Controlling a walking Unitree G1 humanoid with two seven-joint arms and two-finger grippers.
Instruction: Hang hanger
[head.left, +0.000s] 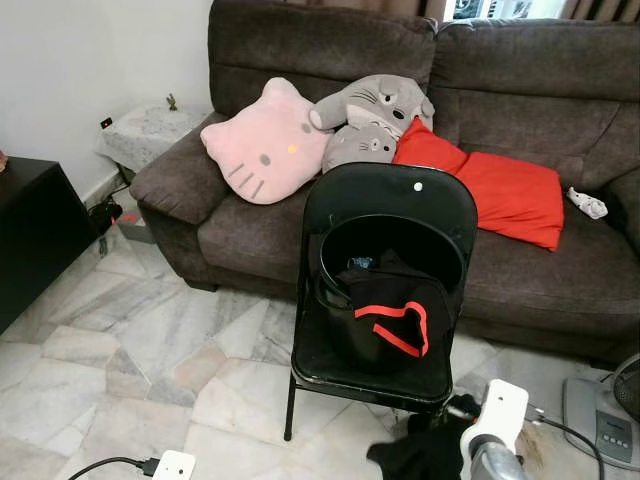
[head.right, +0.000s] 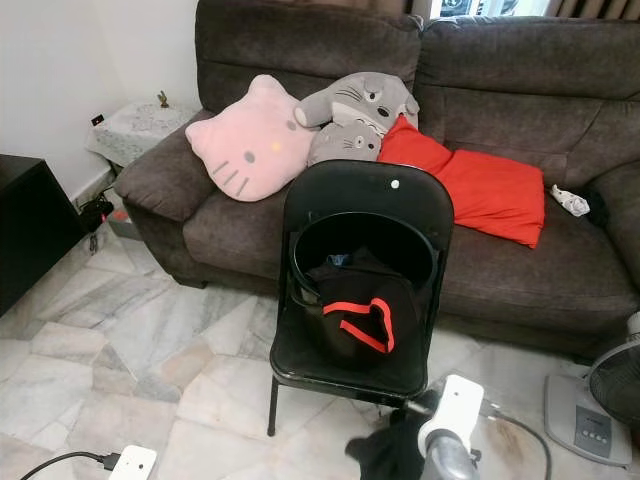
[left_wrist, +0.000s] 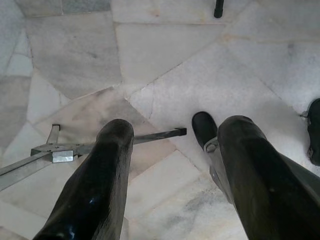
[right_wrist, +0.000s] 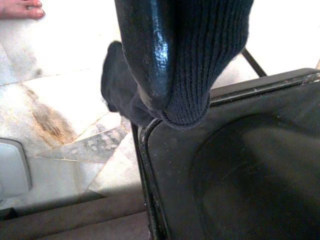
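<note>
Right gripper (right_wrist: 165, 85), low at the bottom right of the head view, is closed on a dark knitted garment (right_wrist: 210, 55) hanging just beside the front edge of the black folding chair (head.left: 385, 215). Left gripper (left_wrist: 172, 150) hangs over the marble floor (left_wrist: 165, 60), fingers spread and holding nothing. On the chair's seat rests a black bucket (head.left: 345, 300) with black-and-red cloth (head.left: 400, 320).

I see a black folding chair (head.left: 390, 215), red-trimmed black bag (head.left: 395, 320), pink cat cushion (head.left: 265, 145), brown sofa (head.left: 540, 90).
</note>
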